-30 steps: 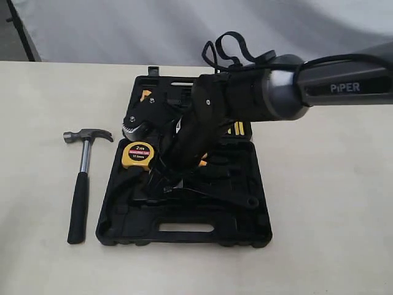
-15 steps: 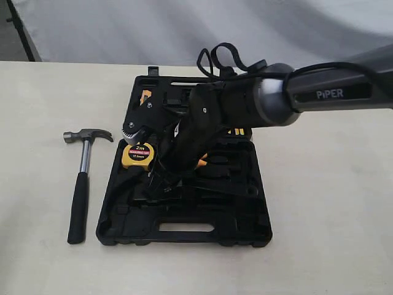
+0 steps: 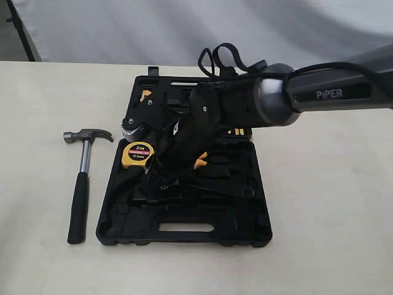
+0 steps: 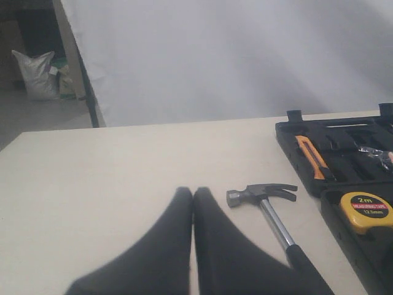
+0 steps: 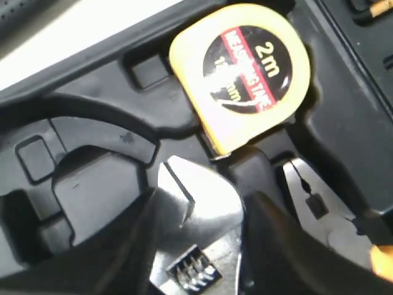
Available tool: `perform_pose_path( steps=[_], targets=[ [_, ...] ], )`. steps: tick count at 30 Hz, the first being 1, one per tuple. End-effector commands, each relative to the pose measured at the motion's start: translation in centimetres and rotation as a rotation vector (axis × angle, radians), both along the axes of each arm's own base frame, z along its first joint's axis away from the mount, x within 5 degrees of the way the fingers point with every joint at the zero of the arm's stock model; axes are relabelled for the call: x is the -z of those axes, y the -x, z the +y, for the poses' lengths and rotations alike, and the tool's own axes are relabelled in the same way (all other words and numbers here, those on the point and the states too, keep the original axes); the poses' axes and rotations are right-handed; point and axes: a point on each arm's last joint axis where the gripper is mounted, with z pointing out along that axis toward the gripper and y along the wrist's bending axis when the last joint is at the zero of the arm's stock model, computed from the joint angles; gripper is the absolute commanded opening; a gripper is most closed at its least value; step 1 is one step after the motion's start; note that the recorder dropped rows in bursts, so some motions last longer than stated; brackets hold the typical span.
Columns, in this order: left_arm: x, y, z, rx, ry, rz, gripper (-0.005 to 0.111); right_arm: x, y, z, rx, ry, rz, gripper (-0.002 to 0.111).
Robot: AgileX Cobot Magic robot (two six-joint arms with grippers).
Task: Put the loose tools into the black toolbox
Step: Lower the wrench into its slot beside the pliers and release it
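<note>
The black toolbox (image 3: 184, 237) lies open on the table. My right gripper (image 3: 161, 184) reaches down into its near half, shut on the head of the adjustable wrench (image 3: 228, 189). In the right wrist view the silver wrench jaws (image 5: 206, 193) sit between my right gripper's (image 5: 196, 206) fingers. The claw hammer (image 3: 80, 184) lies on the table left of the box. My left gripper (image 4: 193, 192) is shut and empty, hovering beside the hammer (image 4: 265, 196). A round dark thing with a pale rim (image 3: 130, 125) is part of my right arm.
A yellow tape measure (image 3: 139, 153) sits in its recess just beyond the wrench jaws, also seen as the yellow tape measure (image 5: 245, 67). Orange-handled pliers (image 3: 200, 161) lie in the box under the right arm. An orange knife (image 4: 311, 157) rests in the lid.
The right gripper shifted a little left and lower into the box with the wrench, whose handle end swung slightly away from the box's front edge. The hammer has not moved.
</note>
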Motion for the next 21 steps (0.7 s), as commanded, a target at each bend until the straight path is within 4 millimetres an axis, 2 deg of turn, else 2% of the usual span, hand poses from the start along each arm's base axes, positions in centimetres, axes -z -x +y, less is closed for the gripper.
perform_pose_path(
  steps=[1, 12, 15, 19, 21],
  targets=[
    [0.1, 0.2, 0.0, -0.001, 0.027, -0.005, 0.001, -0.3, -0.3, 0.2, 0.005, -0.02, -0.023, -0.001],
    [0.1, 0.2, 0.0, -0.001, 0.027, -0.005, 0.001, 1.0, -0.2, 0.5, -0.041, 0.019, -0.031, 0.001],
    [0.1, 0.2, 0.0, -0.001, 0.027, -0.005, 0.001, 1.1, -0.2, 0.5, -0.045, 0.021, -0.03, 0.017],
    [0.1, 0.2, 0.0, -0.001, 0.027, -0.005, 0.001, 1.2, -0.1, 0.5, -0.048, 0.025, -0.02, 0.05],
    [0.1, 0.2, 0.0, -0.001, 0.027, -0.005, 0.001, 0.8, 0.1, 0.4, -0.052, 0.028, -0.01, 0.061]
  ],
)
